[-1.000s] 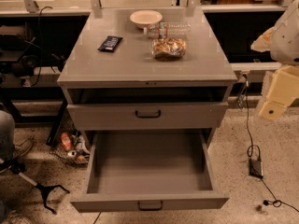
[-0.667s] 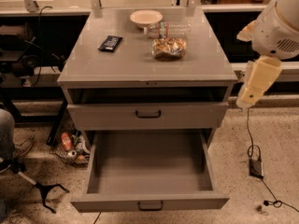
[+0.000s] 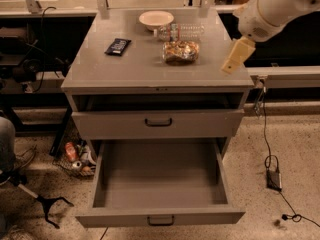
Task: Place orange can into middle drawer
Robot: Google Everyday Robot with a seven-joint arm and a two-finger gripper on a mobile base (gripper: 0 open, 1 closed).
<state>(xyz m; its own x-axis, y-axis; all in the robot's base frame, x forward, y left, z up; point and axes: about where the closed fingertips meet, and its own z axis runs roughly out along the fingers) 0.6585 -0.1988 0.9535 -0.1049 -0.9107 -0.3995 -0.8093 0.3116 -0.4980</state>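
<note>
Hovering gripper [image 3: 235,59]: we see it at the end of the white arm [image 3: 272,6], above the right edge of the cabinet top [image 3: 140,69], angled down and toward the left.
Gripper state: we cannot tell whether it is released or clenched; nothing appears to be held in it.
Orange can [image 3: 180,51]: it lies on the cabinet top, right of centre and toward the far half, untouched.
Neighbours of the can: a clear bottle [image 3: 181,32] lies on its side just behind it, and a bowl [image 3: 156,19] sits farther back and to the left. A black bar [image 3: 118,46] lies well apart on the left.
Key relation: the can is to the left of the gripper and slightly farther back, with bare surface between them and no contact.
Long axis: we read the can as lying across the top, left to right. A grasp closing from near to far across its short side looks the natural fit to us.
Nearer arm: there is only one, and it comes in from the right, the can's own side.
Upper drawer [image 3: 110,126]: it is pulled out only a little.
Middle drawer [image 3: 160,176]: we take the one below, pulled far out toward us and with nothing in it, to be the target.
Step in hand: we judge it to be the approach, with pick-up and placing not yet done.
Risk: the bottle close behind could be nudged.
</note>
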